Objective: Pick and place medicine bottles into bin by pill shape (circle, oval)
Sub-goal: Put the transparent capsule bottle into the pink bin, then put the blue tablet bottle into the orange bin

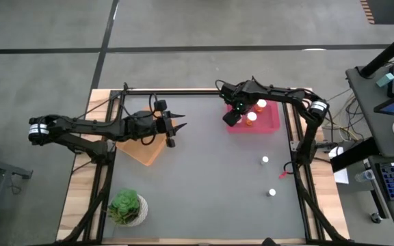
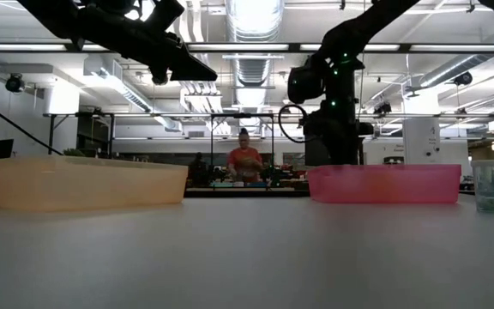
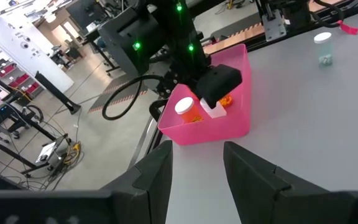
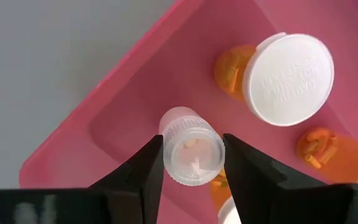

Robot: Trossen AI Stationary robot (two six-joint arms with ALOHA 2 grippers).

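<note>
My right gripper [image 4: 191, 157] points down into the pink bin [image 1: 272, 124] at the table's far right, shut on a small translucent white bottle [image 4: 191, 149] that I see end-on. Orange bottles with white caps [image 4: 288, 78] [image 1: 260, 104] lie in the same bin. Two more small bottles [image 1: 265, 160] [image 1: 271, 193] stand on the table's right side. My left gripper [image 1: 178, 128] hangs open and level above the table beside the orange bin [image 1: 144, 149], with nothing between its fingers [image 3: 157, 177]. My right gripper pinches the small bottle by its round side wall [image 4: 170, 155] between its two fingers [image 4: 143, 171], coming from above and pointing down. The bottle stands on end along the fingers, inside the pink bin near its left wall. Whether its lower end touches the bin floor, I cannot tell.
A potted green plant [image 1: 127, 207] stands at the table's near left corner. The grey middle of the table lies between the two bins. A person [image 2: 245, 161] sits in the room far behind the table.
</note>
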